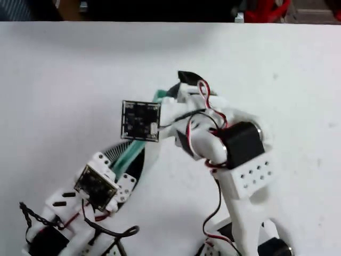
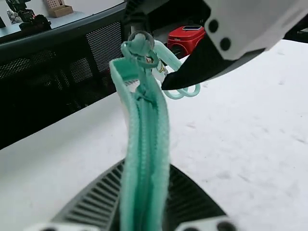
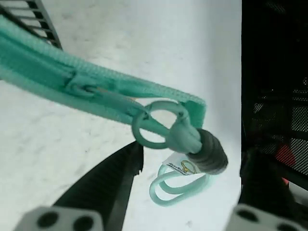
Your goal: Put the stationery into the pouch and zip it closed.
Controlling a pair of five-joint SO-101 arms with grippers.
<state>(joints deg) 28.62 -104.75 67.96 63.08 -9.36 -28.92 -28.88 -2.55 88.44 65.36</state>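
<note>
White tabletop [image 1: 64, 80]: both arms are met over its middle, and the pouch is carried between them.

Pouch [image 1: 130, 152]: teal, seen zip edge up. One end is lifted clear of the tabletop, probably so the zip line is stretched straight for pulling.

Left tool [image 2: 144, 183]: clamped on the near end of the pouch's zip edge. It is judged to be the anchor, so the fabric cannot bunch.

Right tool [image 3: 192, 156]: its jaws are spread, one to each side of the pouch's far end, with nothing pinched. It looks lined up for a grab at the pull.

Pull ring [image 3: 153, 124]: linked to the slider, which is parked short of the end tab. A black knob [image 3: 209, 154] is attached beside it. A small looped tag [image 3: 175, 185] is hung below.
</note>
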